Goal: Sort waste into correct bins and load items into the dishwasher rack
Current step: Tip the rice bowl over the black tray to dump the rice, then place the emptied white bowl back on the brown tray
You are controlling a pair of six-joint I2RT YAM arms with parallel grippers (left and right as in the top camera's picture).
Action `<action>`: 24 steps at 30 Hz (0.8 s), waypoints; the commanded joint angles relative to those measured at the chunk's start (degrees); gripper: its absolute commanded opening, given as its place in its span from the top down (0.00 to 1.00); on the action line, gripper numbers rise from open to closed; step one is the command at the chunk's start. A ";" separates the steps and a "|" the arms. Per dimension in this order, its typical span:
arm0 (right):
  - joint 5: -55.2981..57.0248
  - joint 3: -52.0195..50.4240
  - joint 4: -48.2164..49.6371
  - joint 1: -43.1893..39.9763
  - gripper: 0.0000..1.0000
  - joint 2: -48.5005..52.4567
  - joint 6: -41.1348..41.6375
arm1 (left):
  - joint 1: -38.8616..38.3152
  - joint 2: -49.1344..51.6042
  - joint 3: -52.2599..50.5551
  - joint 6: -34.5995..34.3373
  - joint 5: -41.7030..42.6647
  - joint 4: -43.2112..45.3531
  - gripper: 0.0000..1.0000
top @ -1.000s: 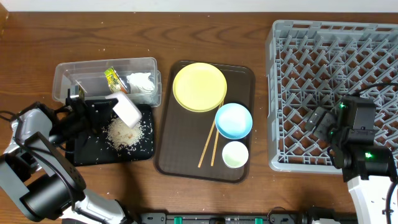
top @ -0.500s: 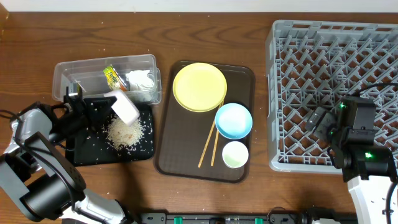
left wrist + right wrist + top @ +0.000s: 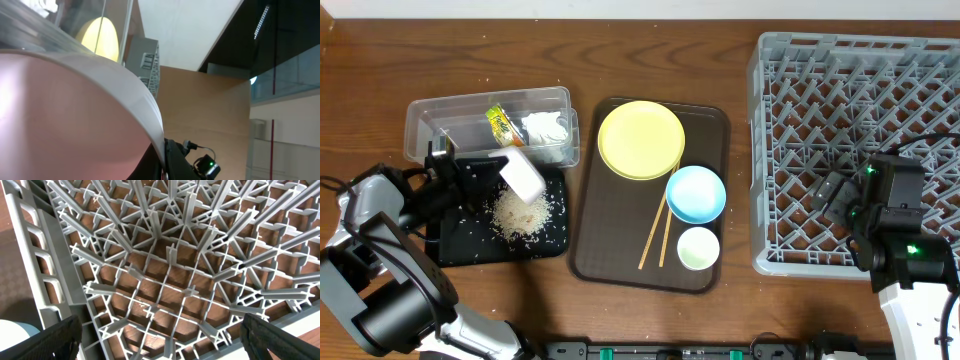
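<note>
1. Count, dishes: one plate [image 3: 640,140], one blue bowl [image 3: 696,193], one white bowl [image 3: 523,176], one cup [image 3: 698,248], two chopsticks [image 3: 657,235].
2. Count, waste: one wrapper [image 3: 500,126], one napkin [image 3: 545,129], and one heap of rice [image 3: 520,213] with loose grains around it.
3. Count, containers: one clear tub [image 3: 420,125], one black tray [image 3: 460,245], one brown tray [image 3: 610,250], one rack [image 3: 840,90].
4. Wrapper and napkin lay side by side in the tub. Rice lay on the black tray, just in front of the tub.
5. Left jaws were closed on the white bowl's rim and held it tilted above the black tray, over the rice. In the left wrist view the bowl's wall [image 3: 75,115] blocked the lower left of the frame.
6. Plate, blue bowl, cup and chopsticks sat on the brown tray, between the bins and the rack. The chopsticks lay beside the blue bowl, near the cup.
7. Right jaws were spread wide over the rack's near part, holding nothing. Only lattice [image 3: 170,275] showed between the fingertips [image 3: 55,340].
8. The counter [image 3: 650,60] was dark brown wood. A white wall and a wood panel showed behind in the left wrist view.
</note>
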 commanded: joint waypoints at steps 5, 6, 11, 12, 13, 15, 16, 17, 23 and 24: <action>0.17 0.96 -0.24 -0.74 0.01 -0.15 0.85 | -0.11 -0.66 0.09 1.77 2.58 -0.98 0.94; 0.17 0.96 -0.26 -0.74 0.01 -0.15 0.85 | -0.24 -0.81 0.11 2.38 2.47 -1.44 0.94; 0.17 0.96 -0.15 -0.74 0.01 -0.15 0.87 | -2.64 -4.22 0.11 3.28 -4.52 -4.87 0.94; 0.17 0.96 -0.13 -0.74 0.01 -0.15 0.85 | -3.82 -5.44 0.11 3.43 -6.23 -4.90 0.94; 0.17 0.96 -0.09 -0.74 0.01 -0.15 0.87 | -4.96 -6.62 0.11 3.41 -7.80 -4.85 0.94; 0.17 0.96 -0.04 -0.74 0.01 -0.15 0.87 | -8.22 -9.97 0.11 3.41 -12.22 -4.72 0.94; 0.17 0.96 -0.02 -0.74 0.01 -0.15 0.87 | -9.46 -11.13 0.11 3.41 -13.90 -4.63 0.94; 0.17 0.96 -0.02 -0.74 0.01 -0.15 0.87 | -11.41 -12.72 0.11 3.41 -16.33 -4.24 0.94; 0.17 0.96 -0.02 -0.74 0.01 -0.15 0.87 | -26.32 -17.40 0.11 -2.54 -34.18 3.96 0.94; 0.17 0.96 -0.02 -0.74 0.01 -0.15 0.87 | -28.81 -17.40 0.11 -3.41 -37.55 4.98 0.94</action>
